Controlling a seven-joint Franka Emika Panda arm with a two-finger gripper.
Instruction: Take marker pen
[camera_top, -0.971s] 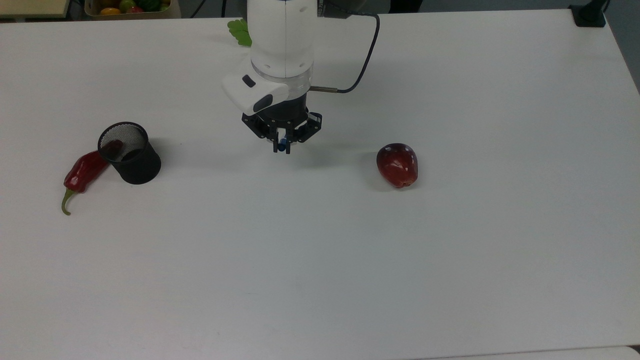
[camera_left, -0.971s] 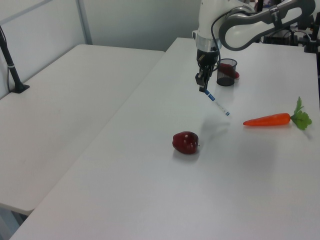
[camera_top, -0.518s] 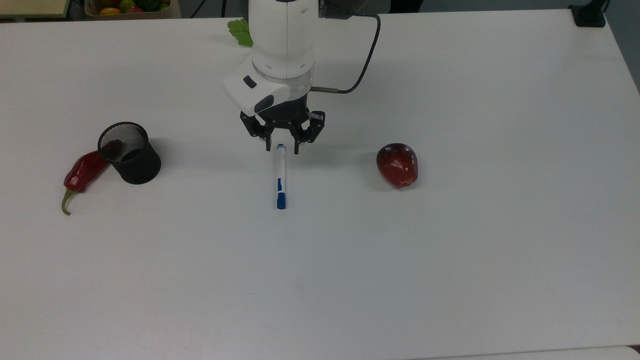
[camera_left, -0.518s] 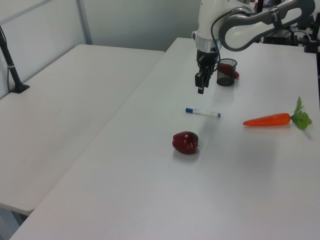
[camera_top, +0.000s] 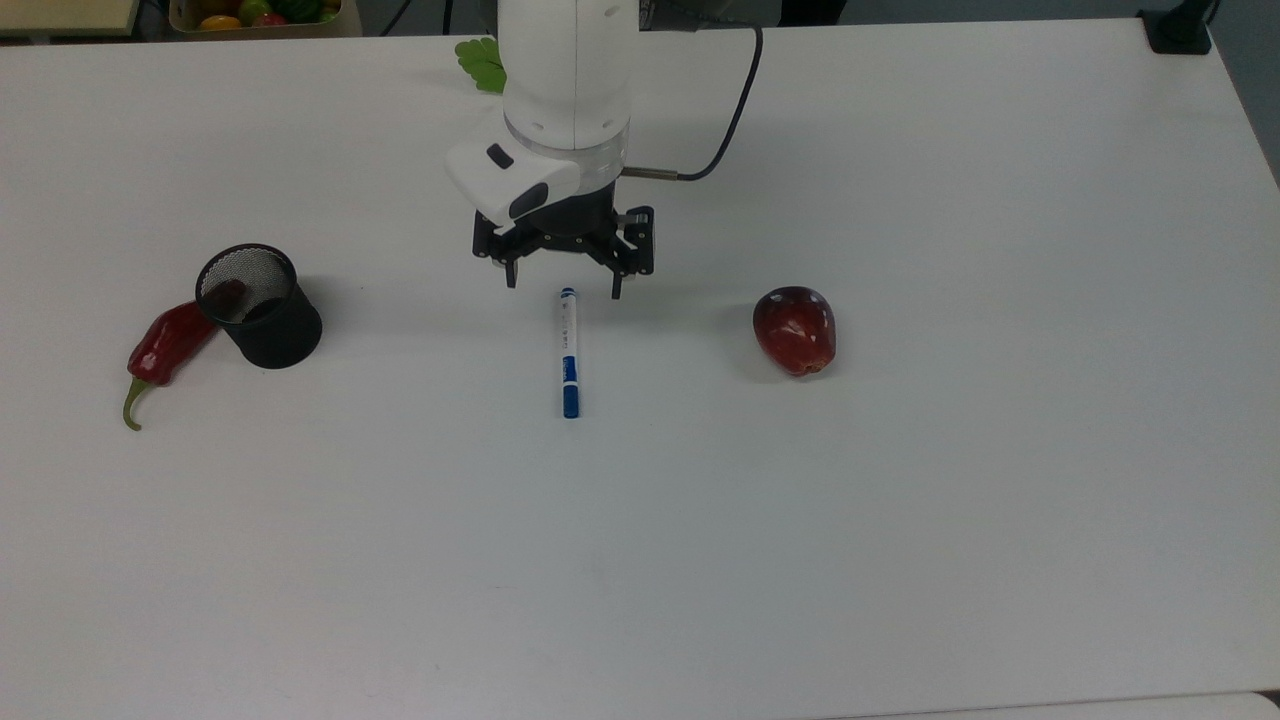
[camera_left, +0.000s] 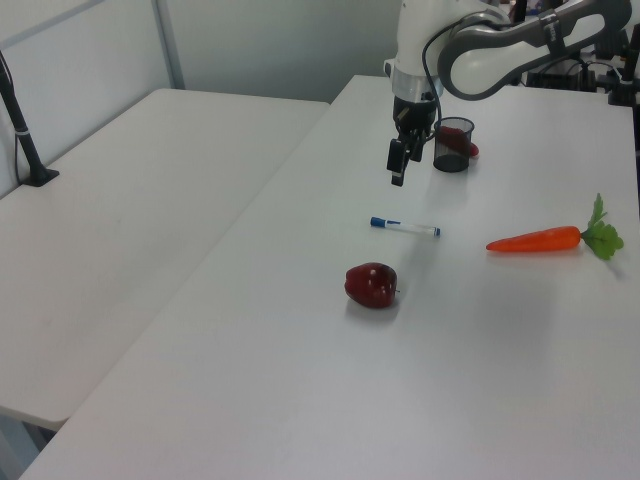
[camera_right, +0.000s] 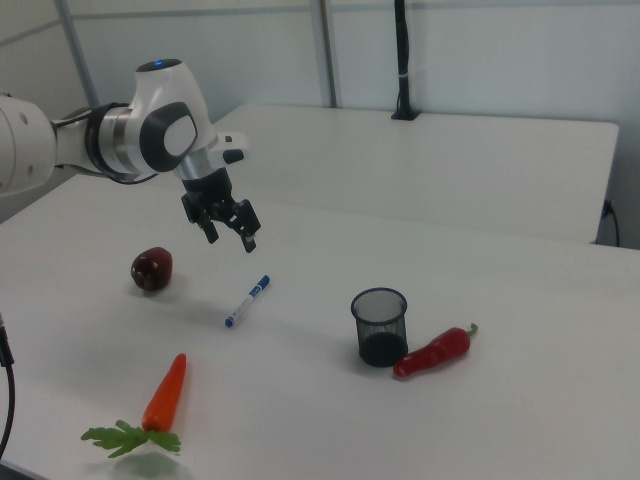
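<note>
Pen (camera_top: 568, 352) lies flat on table (camera_top: 900, 500), ungrasped; gripper (camera_top: 563, 284) (fingers wide apart, empty) hovers above — already picked up and let go.

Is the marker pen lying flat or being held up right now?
Lying flat: the marker pen rests on the table, below the open gripper.

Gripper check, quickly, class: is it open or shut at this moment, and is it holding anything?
Gripper: open, holding nothing; it hangs above the table, and the marker pen lies flat on the table below it.
</note>
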